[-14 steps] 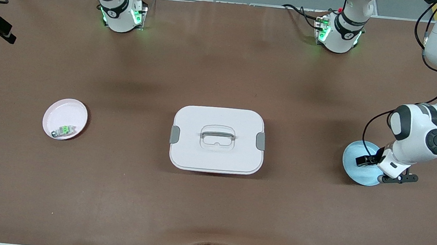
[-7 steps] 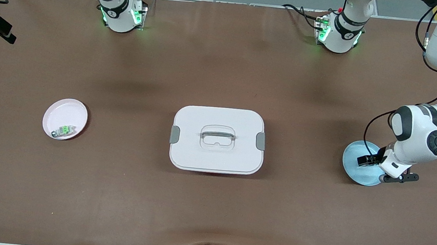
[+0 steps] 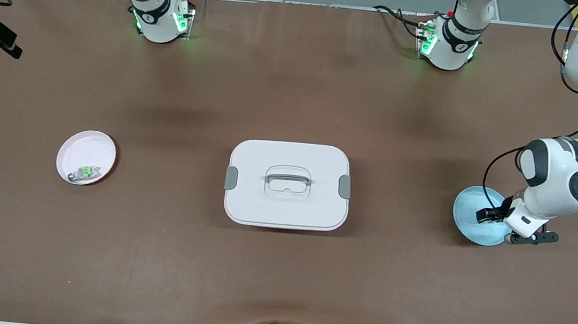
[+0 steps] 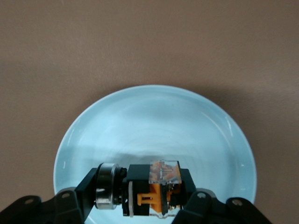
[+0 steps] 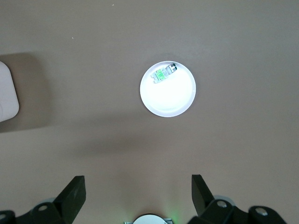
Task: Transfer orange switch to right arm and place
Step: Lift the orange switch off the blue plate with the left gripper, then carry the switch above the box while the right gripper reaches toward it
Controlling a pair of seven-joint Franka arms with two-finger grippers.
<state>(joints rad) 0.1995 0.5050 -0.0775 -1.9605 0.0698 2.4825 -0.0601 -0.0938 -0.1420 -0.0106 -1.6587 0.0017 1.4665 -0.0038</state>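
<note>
Orange and black, the orange switch (image 4: 154, 189) is sitting in the blue plate (image 4: 154, 112), low in the left wrist view. The left gripper (image 4: 135, 210) is clamping its stiff, light body; it looks small and slippery. The right gripper (image 5: 138, 193) is waiting, fingers spread, over the pink plate (image 5: 168, 91).

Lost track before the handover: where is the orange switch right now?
The orange switch is in the left gripper, jaws shut on it, over the light blue plate at the left arm's end of the table.
</note>
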